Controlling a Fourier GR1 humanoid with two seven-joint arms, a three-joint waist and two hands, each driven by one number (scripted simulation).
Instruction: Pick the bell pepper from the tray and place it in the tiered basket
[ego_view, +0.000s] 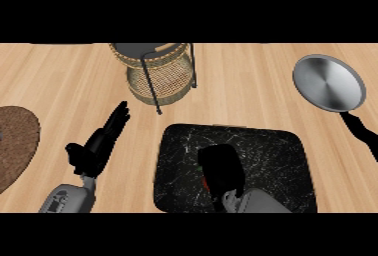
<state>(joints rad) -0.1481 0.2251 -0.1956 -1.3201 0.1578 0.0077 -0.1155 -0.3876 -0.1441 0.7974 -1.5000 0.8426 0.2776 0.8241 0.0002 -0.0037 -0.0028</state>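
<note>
A: Bell pepper (203, 180) status, head view: only a sliver of red shows at the left edge of the right hand (221, 167), on the tray (284, 150). Rest of it is hidden under the hand.

B: Grasped?

A: Looks like it, judging by pose. Right hand is down over the pepper near tray centre, fingers curled around it. Can't tell if it's lifted off the tray surface or not.

B: So progress?

A: Early. Pick is in hand at best; transfer and place not yet done. Pepper is on or just over the tray, well apart from the tiered basket (159, 75).

B: Where's the basket from the tray?

A: About 11 o'clock from the tray centre, toward the far edge of the counter. Wicker body, dark wire frame, dark top tier.

B: Anything in it?

A: Nothing visible on the top tier. Lower tier interior is mostly hidden by the weave, can't say.

B: Tray contents?

A: Dark marbled tray; besides the pepper and the hand, nothing else shows on it.

B: Left hand?

A: Left hand (96, 145) at 9 o'clock of the tray, off it, over bare counter. Fingers straight and pressed together, pointing toward 1 o'clock, holding nothing.

B: Other stuff?

A: Steel pan (328, 82) at 2 o'clock from the tray, nothing in it. Brown round mat (15, 145) at the left edge.
</note>
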